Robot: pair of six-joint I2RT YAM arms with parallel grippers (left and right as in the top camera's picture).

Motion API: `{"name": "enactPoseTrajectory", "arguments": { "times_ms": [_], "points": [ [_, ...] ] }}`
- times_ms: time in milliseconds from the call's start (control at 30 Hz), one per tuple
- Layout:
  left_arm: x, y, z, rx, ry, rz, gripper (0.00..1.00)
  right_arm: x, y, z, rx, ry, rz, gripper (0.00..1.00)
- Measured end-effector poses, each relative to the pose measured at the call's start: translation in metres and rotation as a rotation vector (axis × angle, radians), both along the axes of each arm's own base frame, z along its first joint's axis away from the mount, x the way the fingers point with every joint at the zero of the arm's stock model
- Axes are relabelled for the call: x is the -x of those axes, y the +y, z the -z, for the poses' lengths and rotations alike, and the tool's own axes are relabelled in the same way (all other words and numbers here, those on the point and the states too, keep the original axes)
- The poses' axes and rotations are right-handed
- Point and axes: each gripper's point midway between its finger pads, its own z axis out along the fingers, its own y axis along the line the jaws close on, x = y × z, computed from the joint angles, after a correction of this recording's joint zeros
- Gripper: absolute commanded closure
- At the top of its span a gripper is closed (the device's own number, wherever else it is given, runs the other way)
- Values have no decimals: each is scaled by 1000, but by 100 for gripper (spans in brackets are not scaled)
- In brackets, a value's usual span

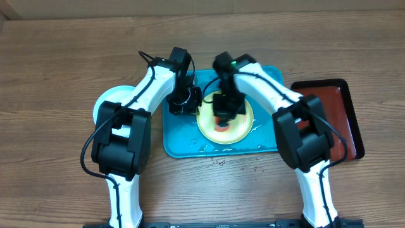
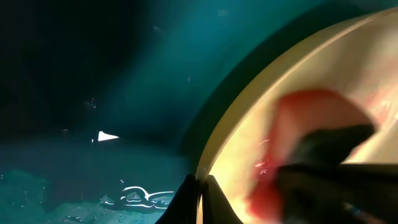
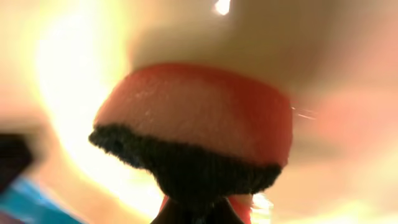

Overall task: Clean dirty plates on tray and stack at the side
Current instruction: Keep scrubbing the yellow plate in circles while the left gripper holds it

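Wood table (image 1: 63, 63); one each: teal tray (image 1: 183, 142), yellow plate (image 1: 245, 124), cyan plate (image 1: 106, 100), sponge (image 3: 199, 118).

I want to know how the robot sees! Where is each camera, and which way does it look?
Overhead: above the table, looking straight down on the teal tray and yellow plate; both arms show.
Left wrist: low over the tray, facing the plate's rim, which the left hand pinches at the bottom edge.
Right wrist: close up, facing the sponge that the right hand holds against the plate.
Shared: both wrist views show the plate and sponge.
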Motion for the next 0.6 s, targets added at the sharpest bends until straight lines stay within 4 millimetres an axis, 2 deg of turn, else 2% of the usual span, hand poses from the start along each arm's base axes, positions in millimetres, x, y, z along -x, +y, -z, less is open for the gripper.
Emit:
{"name": "enactPoseTrajectory", "arguments": {
  "times_ms": [100,300,467,600],
  "points": [
    [0,0,0,0,0,0,96,-5,20,-1,-53,-35,12,96],
    [-1,1,0,1,-2,-2,96,-27,25,-3,-109,-76,91,96],
    [-1,0,0,2,-4,-2,96,-50,3,-3,-104,-92,191,96],
    [-1,0,0,2,-3,-2,96,-58,-31,-1,-61,-60,272,96]
  ]
}}
